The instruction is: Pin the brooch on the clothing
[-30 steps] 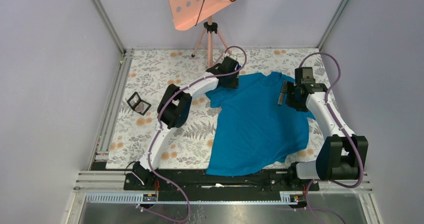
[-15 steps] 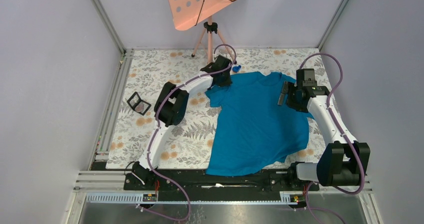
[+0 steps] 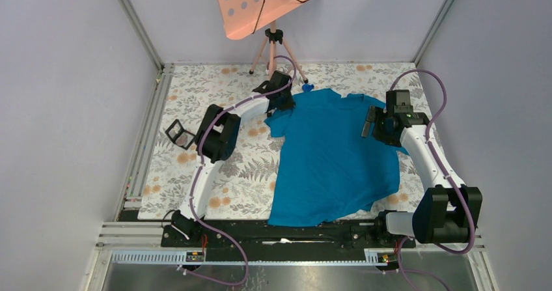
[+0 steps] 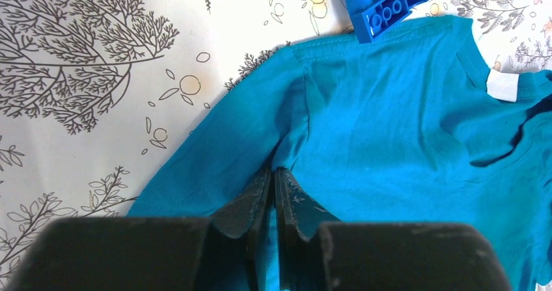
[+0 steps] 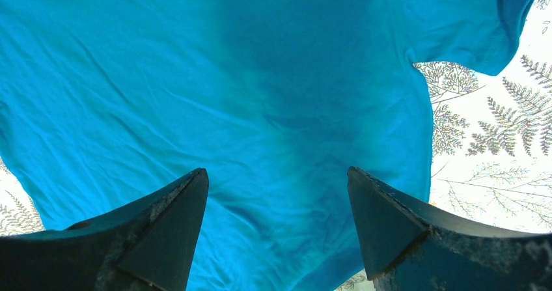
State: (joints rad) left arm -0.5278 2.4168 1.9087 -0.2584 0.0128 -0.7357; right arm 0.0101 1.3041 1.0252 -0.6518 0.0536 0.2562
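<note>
A table under a pale cloth printed with leaves (image 3: 195, 89) is standing between grey walls, and on its right half the clothing (image 3: 332, 161) is lying spread out, its neck toward the far side. It is looking soft, thin and light, so I am judging that it is going to wrinkle and slide on the cloth when pulled, and the seams and hems are seeming the firmest places for taking hold. The left gripper (image 4: 274, 185) is doing just that, with its jaws closed on a pinch of fabric at the seam of the far left sleeve. The right gripper (image 5: 276, 172) is hanging above the right part of the shirt, jaws wide apart and holding nothing. A blue brick (image 4: 384, 11) is touching the far edge of the shoulder. The brooch (image 3: 186, 137), as far as I am able to tell, is the small pale disc lying at the black square frame (image 3: 174, 132), well apart on the left. Being small and flat, it is probably needing a grip by its rim.
</note>
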